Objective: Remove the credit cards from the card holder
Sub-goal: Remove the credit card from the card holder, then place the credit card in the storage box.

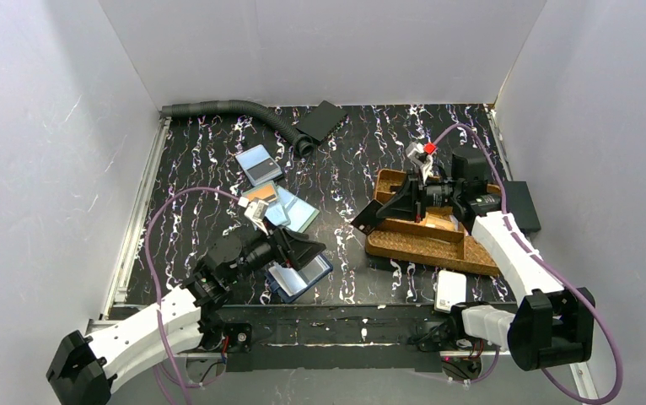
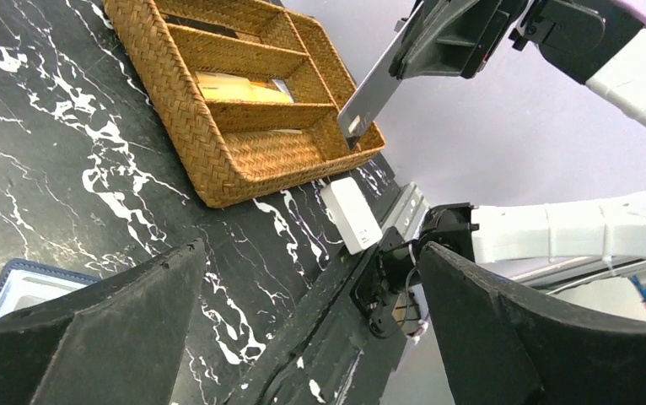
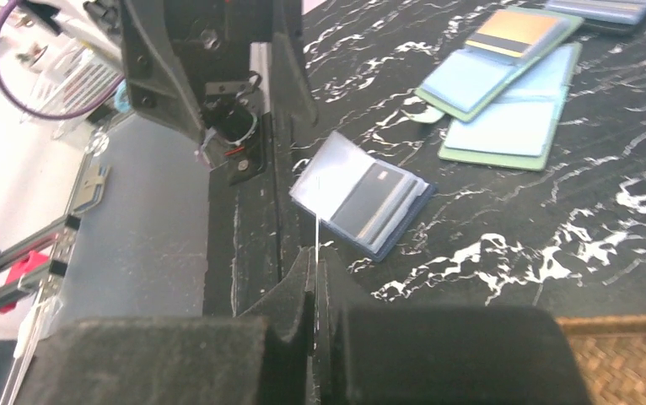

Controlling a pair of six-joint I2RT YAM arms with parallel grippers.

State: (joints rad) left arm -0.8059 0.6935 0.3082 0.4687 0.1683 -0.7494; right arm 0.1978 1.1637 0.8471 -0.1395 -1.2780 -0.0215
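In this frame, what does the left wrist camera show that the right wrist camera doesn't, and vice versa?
Only the left wrist view: the white box at the table edge, the compartments of the woven tray, the open left gripper. Only the right wrist view: other card holders on the table, and the card holder lying open with a dark card in it. Both: the card holder and the woven tray, each just a corner in one view, and the right gripper shut on a thin grey card.
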